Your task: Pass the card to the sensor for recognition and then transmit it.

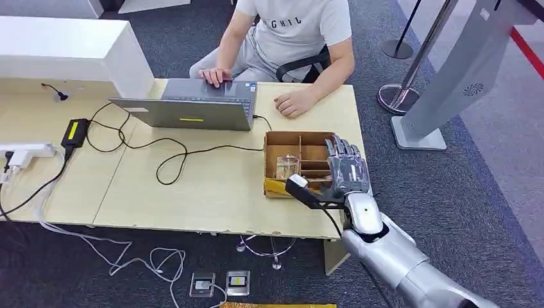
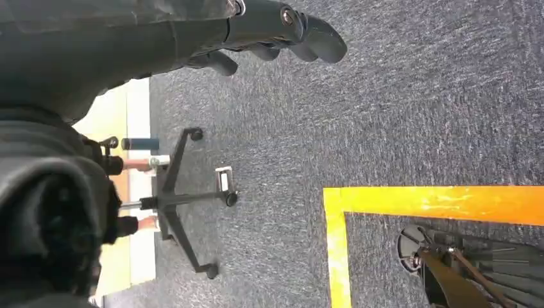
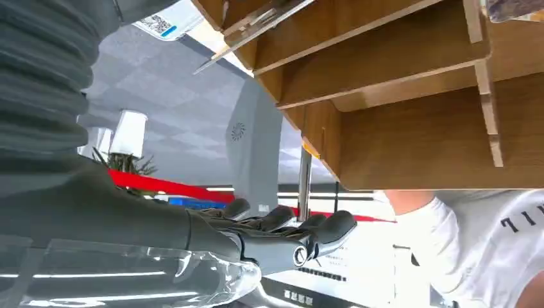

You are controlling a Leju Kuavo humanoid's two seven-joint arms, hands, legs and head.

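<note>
A wooden divided box (image 1: 299, 138) stands on the table's near right part, with a clear object (image 1: 287, 165) and something yellow (image 1: 274, 187) inside. My right hand (image 1: 348, 171) hovers over the box's right side, fingers straight and apart, thumb stretched out to the left, holding nothing. In the right wrist view the hand (image 3: 282, 232) lies stretched beside the box's partitions (image 3: 410, 83), and thin flat pieces (image 3: 253, 27) stick out of one slot; I cannot tell whether one is the card. My left hand (image 2: 282, 29) hangs over the carpet, holding nothing.
A person (image 1: 292, 32) sits behind the table with hands at a grey laptop (image 1: 192, 106). Black cables (image 1: 160, 154), a power brick (image 1: 74, 133) and a white power strip (image 1: 25, 153) lie to the left. A grey kiosk stand (image 1: 449, 83) and a stanchion base (image 1: 398, 97) stand to the right.
</note>
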